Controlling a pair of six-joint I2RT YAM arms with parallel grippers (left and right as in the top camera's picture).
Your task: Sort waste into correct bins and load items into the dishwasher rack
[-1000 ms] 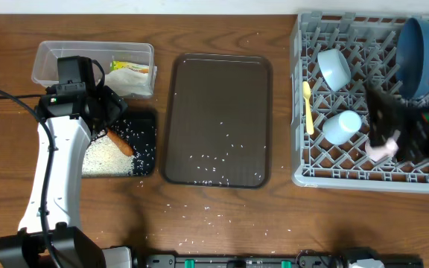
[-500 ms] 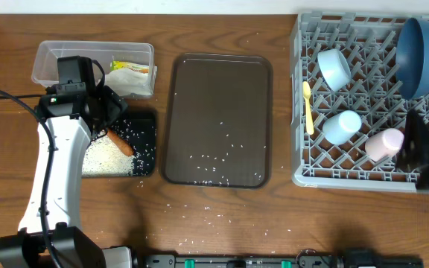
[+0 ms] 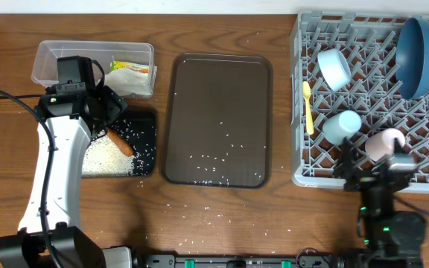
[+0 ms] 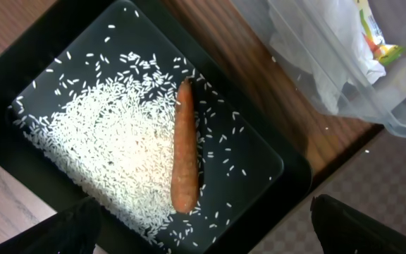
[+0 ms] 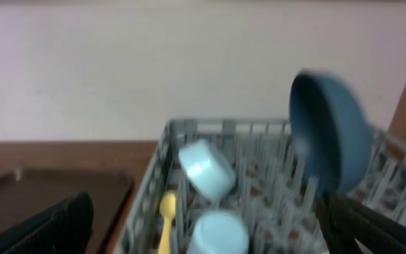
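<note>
Gaping wide with nothing between its fingers, the right gripper [image 5: 203, 219] sits at the lower right of the overhead view, its fingers over the front part of the dishwasher rack [image 3: 319, 179]. Nearest it inside the rack is the pink cup [image 3: 384, 141]. The light blue cup [image 3: 341, 125] lies beside that, with the yellow spoon [image 3: 307, 108] and the bowl [image 3: 334, 68] further up. The plate [image 3: 417, 58] stands on edge at the upper right. The rack looks fully loaded, so the job here is a clean exit: lift before swinging, and keep the fingers apart and clear of the wall and the pink cup.

The left gripper [image 4: 210, 212] is also spread and empty, hanging over the black tray [image 4: 259, 187] at centre left. In that tray the carrot stick [image 4: 185, 152] lies on the rice [image 4: 111, 155]. The clear tub [image 4: 372, 106] above it holds the wrapper [image 4: 376, 28] and tissue [image 4: 309, 42].

Stray grains dot the lower half of the brown serving tray [image 3: 218, 104] and the table [image 3: 274, 223] below it. Pinching these one by one would likely fail. Tipping the brown tray over the black one seems the surer way to clear them.
</note>
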